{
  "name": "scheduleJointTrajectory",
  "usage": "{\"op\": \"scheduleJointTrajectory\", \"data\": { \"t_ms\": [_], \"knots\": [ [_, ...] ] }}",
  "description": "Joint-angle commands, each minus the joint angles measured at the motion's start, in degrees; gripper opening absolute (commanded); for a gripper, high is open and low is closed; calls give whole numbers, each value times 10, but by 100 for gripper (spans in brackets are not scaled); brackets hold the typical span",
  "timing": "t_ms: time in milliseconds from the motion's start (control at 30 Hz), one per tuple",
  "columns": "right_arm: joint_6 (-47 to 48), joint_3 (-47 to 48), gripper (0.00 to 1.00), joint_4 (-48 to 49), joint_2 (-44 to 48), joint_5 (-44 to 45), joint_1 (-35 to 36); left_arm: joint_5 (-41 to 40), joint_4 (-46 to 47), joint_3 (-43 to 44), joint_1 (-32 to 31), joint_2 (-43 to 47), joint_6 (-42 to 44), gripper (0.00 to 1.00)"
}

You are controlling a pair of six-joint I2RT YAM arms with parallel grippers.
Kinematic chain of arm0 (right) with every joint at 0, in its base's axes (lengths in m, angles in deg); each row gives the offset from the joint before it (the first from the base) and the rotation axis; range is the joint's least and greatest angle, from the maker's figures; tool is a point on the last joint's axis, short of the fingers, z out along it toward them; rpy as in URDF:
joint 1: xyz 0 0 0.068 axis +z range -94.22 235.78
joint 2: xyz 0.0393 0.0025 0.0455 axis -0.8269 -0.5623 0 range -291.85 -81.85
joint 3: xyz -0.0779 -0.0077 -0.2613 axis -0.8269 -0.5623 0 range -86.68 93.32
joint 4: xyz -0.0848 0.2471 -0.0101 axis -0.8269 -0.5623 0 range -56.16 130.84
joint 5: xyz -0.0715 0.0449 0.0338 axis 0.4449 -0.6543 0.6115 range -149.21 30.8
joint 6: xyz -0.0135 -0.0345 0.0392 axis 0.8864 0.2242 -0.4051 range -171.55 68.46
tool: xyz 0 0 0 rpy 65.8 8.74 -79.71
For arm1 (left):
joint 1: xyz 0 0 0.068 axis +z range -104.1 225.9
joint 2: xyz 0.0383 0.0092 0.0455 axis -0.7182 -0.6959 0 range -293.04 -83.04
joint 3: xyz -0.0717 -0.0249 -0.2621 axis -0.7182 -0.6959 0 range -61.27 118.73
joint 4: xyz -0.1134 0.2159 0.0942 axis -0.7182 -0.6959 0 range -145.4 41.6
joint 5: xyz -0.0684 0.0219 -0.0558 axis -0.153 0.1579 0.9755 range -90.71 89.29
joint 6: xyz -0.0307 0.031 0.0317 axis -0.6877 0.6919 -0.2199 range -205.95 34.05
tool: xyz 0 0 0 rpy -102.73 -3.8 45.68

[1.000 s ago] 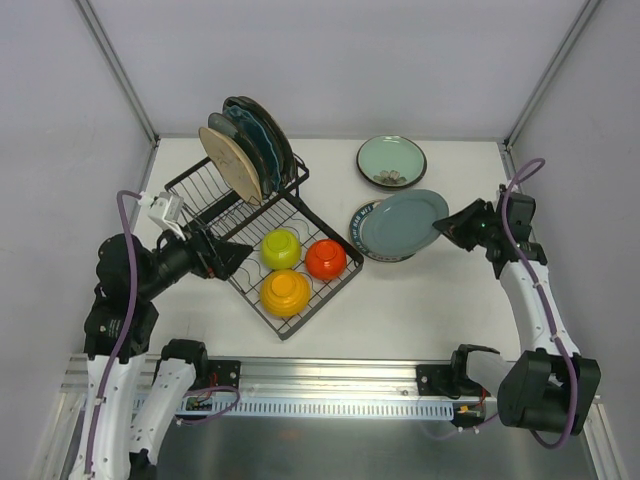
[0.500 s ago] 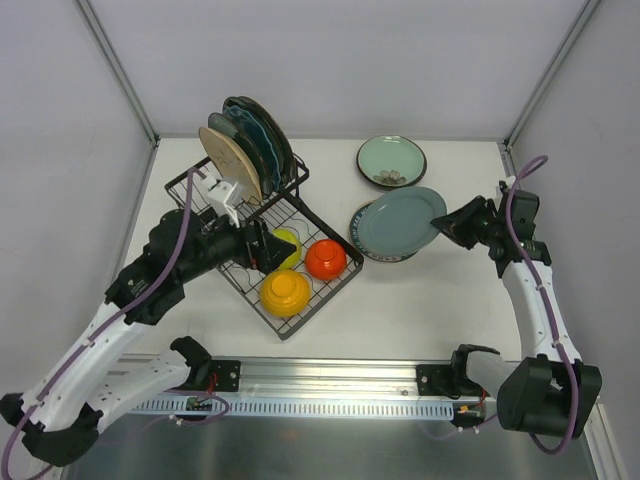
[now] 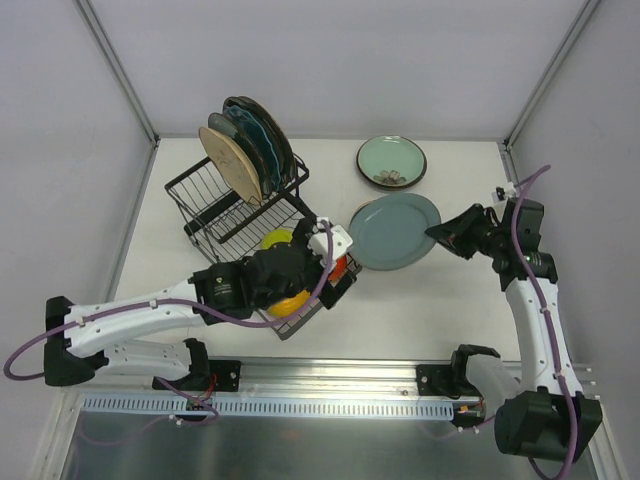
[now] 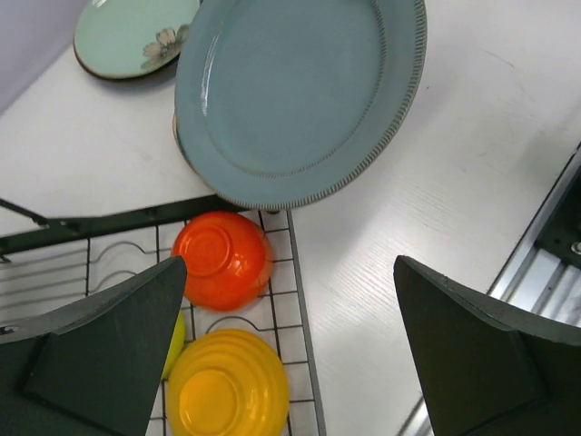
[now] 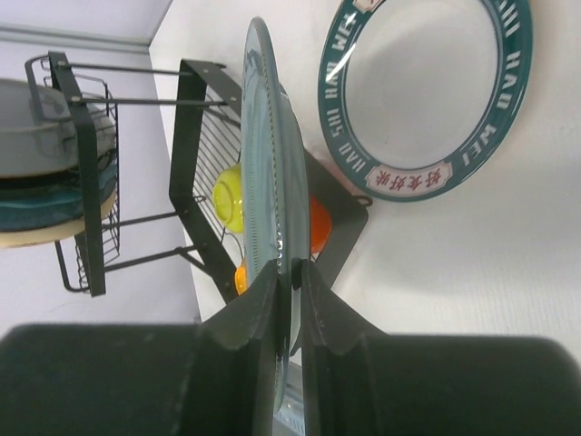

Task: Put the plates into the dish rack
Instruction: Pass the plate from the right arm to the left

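At the near side of the desk [image 3: 420, 300], the left claw [image 4: 290, 272] hangs with its fingers spread wide apart over the basket tray [image 3: 283, 337] of the dish rack [image 3: 205, 215], above an orange bowl [image 4: 222, 259] and a yellow bowl [image 4: 227, 391]. Straight ahead of that claw, and a little toward the robot's right, is the grey-blue plate [image 3: 393, 230], held off the desk with its face turned up toward the overhead camera. Its nearest rim reaches over the corner of the basket. The right claw [image 5: 289, 272] is clamped on the opposite rim, one finger on each face of the plate, so the plate's width runs from one claw to the other. A teal-rimmed lettered plate [image 5: 427, 100] lies flat on the desk below it; how much air separates the two is hard to judge from these views. Farther back, the standing plates [image 3: 245, 155] fill the far end of the rack's raised slots, with empty wires on the near side of them. The mint green plate [image 3: 391, 160] waits near the back wall. The left arm is the nearer of the two to those slots, and a handover appears to be the step in hand. It would need the open claw to advance onto the free rim facing it.
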Motion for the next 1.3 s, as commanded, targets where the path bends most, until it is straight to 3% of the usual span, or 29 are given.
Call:
{"op": "scheduleJointTrajectory", "data": {
  "t_ms": [0, 167, 433, 700, 1000, 1267],
  "knots": [
    [-22, 34, 1, 17, 41, -80, 13, -71, 99, -14, -33, -14, 121, 99],
    [-22, 32, 1, -6, 69, -92, 25, -93, 180, -58, -71, -21, 179, 99],
    [-23, 33, 1, -32, 107, -98, 52, -100, 225, -111, -133, -42, 234, 99],
    [-24, 42, 1, -58, 128, -97, 73, -205, 298, -108, -176, -103, 366, 99],
    [-29, 49, 0, -67, 140, -102, 78, -222, 301, -94, -191, -146, 398, 87],
    [-35, 58, 1, -75, 149, -100, 82, -229, 289, -88, -196, -168, 399, 63]
  ]
}}
